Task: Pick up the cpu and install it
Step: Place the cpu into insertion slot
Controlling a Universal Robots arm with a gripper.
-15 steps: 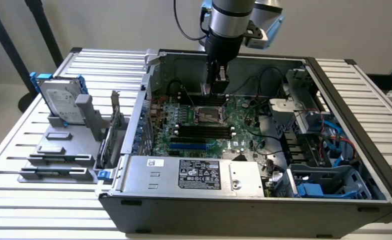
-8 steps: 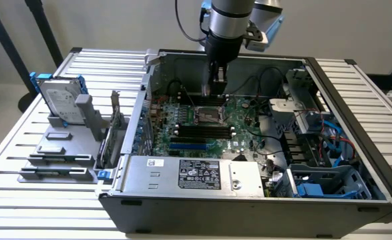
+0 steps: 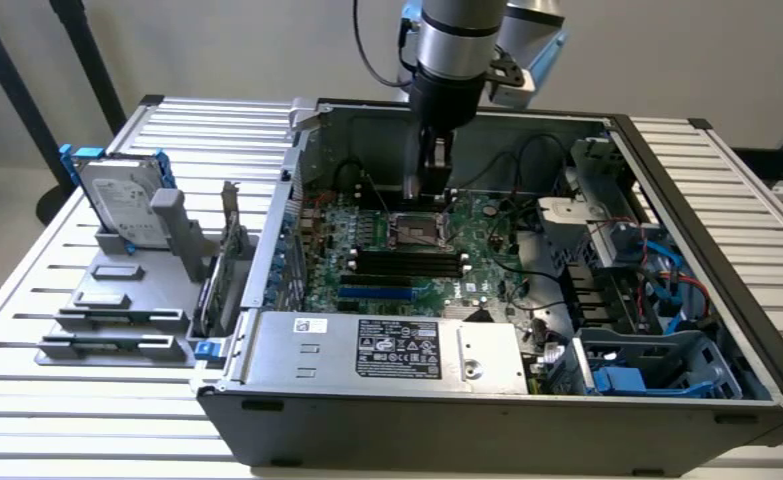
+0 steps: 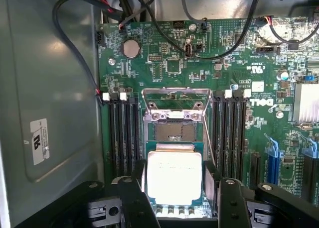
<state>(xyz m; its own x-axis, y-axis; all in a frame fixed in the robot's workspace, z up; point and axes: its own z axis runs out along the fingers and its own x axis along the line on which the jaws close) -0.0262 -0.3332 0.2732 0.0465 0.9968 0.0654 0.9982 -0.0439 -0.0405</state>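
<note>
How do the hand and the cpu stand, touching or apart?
Touching. The wrist view shows the cpu pinched between both fingers of the hand, its edges against them.

Silver-white cpu (image 4: 174,175), perhaps pale-rimmed; green motherboard (image 4: 164,63); blue drive brackets (image 3: 67,163)

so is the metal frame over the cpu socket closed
No, the hinged silver metal frame stands flipped open, the dark square socket exposed.

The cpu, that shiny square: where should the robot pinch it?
By two opposite thin edges, coming straight down from above. The cpu is flat with a smooth metal top, so only its sides give grip. The gripper holds it just that way above the open socket.
</note>
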